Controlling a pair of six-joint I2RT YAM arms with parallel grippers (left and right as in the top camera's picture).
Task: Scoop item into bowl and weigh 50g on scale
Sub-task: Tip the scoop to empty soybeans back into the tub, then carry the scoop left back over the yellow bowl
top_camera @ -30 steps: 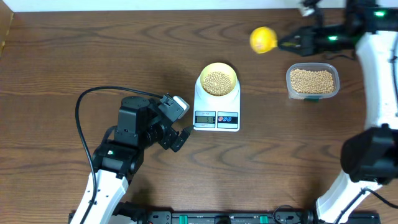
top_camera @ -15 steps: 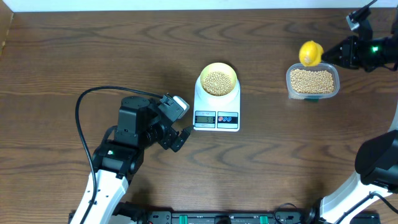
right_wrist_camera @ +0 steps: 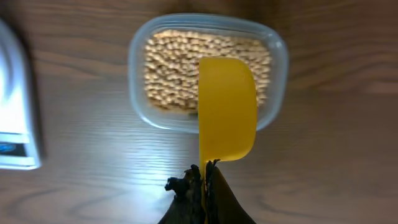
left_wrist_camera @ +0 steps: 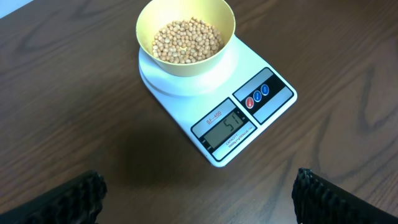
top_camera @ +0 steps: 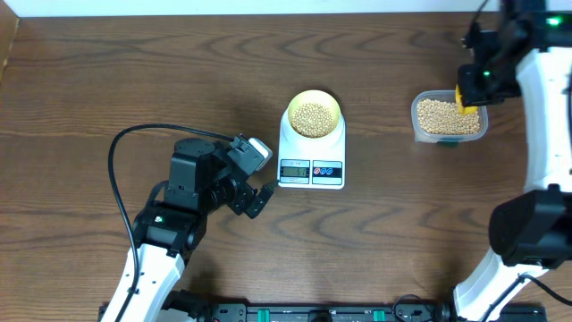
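Scoop (right_wrist_camera: 227, 109) back over tub (right_wrist_camera: 138, 43), was just left of it a sec ago; right gripper (right_wrist_camera: 205, 177) pinches its handle. Left gripper (left_wrist_camera: 199, 198) wide, idle. Beans (left_wrist_camera: 186, 38) in bowl (left_wrist_camera: 186, 66) on scale (left_wrist_camera: 186, 107); display (left_wrist_camera: 225, 127) reads 51, so we judge weighing approx done.

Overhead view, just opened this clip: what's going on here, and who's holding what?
The right gripper is shut on the handle of a yellow scoop, holding it over the clear tub of beans at the table's far right. Whether the scoop carries beans cannot be told. The pale-yellow bowl, partly filled with beans, sits on the white scale, whose display appears to read 51. The left gripper hangs open near the scale's front, holding nothing.
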